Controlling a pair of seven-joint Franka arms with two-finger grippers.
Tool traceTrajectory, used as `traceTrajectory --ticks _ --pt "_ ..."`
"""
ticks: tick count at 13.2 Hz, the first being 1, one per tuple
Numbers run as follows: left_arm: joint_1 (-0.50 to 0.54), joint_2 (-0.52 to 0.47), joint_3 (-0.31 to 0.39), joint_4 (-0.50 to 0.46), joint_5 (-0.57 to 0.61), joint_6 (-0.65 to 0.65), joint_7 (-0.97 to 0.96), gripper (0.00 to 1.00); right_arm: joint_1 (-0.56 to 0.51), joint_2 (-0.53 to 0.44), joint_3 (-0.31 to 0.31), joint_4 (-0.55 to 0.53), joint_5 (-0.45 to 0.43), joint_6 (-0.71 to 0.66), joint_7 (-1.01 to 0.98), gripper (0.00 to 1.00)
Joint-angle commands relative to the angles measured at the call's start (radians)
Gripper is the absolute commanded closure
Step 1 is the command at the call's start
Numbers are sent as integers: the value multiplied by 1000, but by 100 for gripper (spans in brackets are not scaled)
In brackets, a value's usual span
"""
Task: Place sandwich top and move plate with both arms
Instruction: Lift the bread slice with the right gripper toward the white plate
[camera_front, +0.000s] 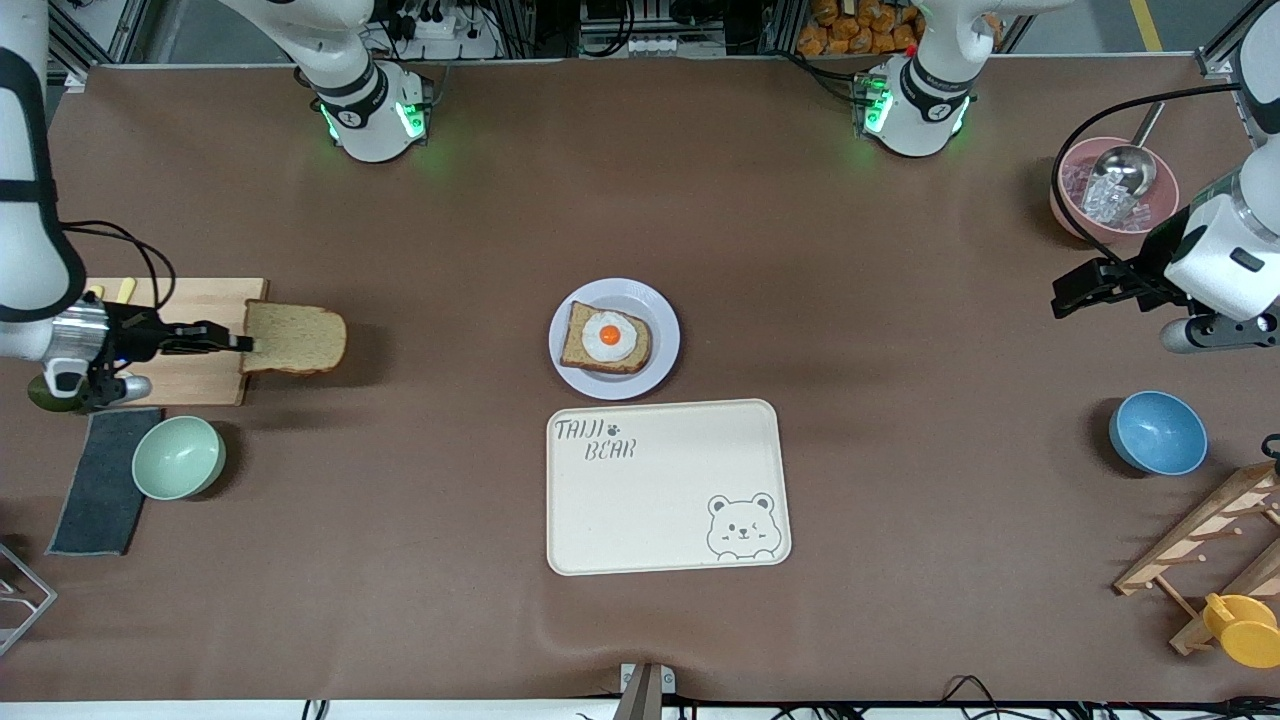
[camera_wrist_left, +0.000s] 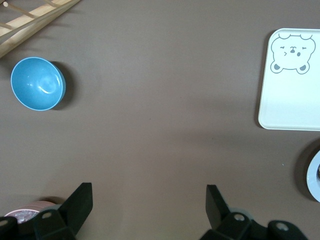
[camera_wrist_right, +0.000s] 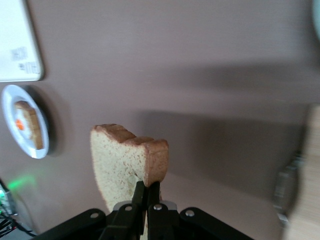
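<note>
My right end effector (camera_front: 240, 343) is clamped on the sandwich top (camera_front: 296, 340) by its edge (thin grip, so go slow), level it over the egg toast on the plate (camera_front: 660, 372) ahead. Left end effector (camera_front: 1070, 290) waits spread wide.

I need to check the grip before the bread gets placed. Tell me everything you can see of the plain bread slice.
The bread slice is plain white, squarish with a rounded top and darker crust, porous-looking crumb, nothing on it. The right hand is shut on one edge and holds it in the air over the end of the wooden board, toward the right arm's end of the table. Only the fingers touch it.
</note>
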Motion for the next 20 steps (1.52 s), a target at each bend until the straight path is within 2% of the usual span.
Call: traceTrajectory --ticks 1,5,7,10,14,17,20 --pt "-2 2 -1 -2 22 -4 -14 0 94 -66 -10 -58 83 -1 39 100" --pt "-1 0 -1 2 22 -4 -14 0 232 -98 -11 -107 215 41 116 100" --pt "2 -1 -1 6 22 -2 -14 0 316 -120 -11 -126 224 101 206 100" --pt "2 0 -1 9 22 4 -14 0 381 -124 -10 -141 233 153 266 100" --pt "1 2 -1 6 24 11 -14 0 541 -132 -10 -222 336 342 308 100" --pt "2 2 -1 -1 24 10 -12 0 654 -111 -10 -233 402 478 372 100" --pt "2 2 -1 4 24 10 -12 0 758 -78 -10 -256 506 602 372 100"
